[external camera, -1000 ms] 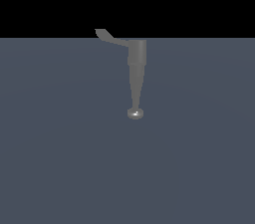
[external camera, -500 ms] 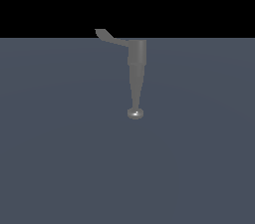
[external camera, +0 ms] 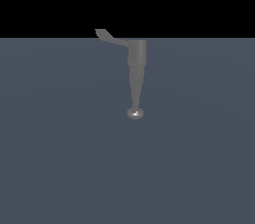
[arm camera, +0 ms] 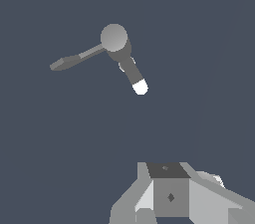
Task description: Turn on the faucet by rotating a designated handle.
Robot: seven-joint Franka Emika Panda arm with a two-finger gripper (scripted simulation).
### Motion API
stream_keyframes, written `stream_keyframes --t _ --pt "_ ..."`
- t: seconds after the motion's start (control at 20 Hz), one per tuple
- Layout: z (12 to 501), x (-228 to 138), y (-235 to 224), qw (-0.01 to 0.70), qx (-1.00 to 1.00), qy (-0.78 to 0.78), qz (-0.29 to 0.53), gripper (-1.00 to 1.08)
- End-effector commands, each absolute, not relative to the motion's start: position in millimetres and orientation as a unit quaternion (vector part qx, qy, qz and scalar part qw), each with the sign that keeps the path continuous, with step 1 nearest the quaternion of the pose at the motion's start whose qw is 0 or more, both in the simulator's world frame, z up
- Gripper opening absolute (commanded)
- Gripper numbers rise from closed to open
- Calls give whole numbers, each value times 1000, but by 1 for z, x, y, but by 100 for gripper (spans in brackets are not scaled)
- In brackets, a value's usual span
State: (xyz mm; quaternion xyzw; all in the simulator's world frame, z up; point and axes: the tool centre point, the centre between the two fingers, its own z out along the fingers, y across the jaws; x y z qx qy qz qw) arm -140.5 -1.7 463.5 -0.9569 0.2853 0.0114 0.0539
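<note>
Faucet [external camera: 136,76] alone on flat grey-blue floor [external camera: 60,158]; gripper [arm camera: 172,203] well apart from it.

Ext. view: faucet body sits at the floor/black backdrop line, tapers down-frame to a thin neck w/ small shiny round knob [external camera: 135,113]. Handle [external camera: 110,37] juts from body top toward ext. view's left, bent widened tip at far end. Arm not seen in ext. view. Wrist cam: looks down on faucet from above, handle sticking sideways; only part of gripper body at frame edge, fingertips cut off, so can't tell if released or clenched. Nothing touches handle.
</note>
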Motion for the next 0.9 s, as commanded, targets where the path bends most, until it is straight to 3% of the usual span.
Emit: stream_keyframes --t 0.0,0.85 --pt "459 -127 1 54 -948 314 14 -100" --pt "411 -41 22 40 -866 499 25 -100"
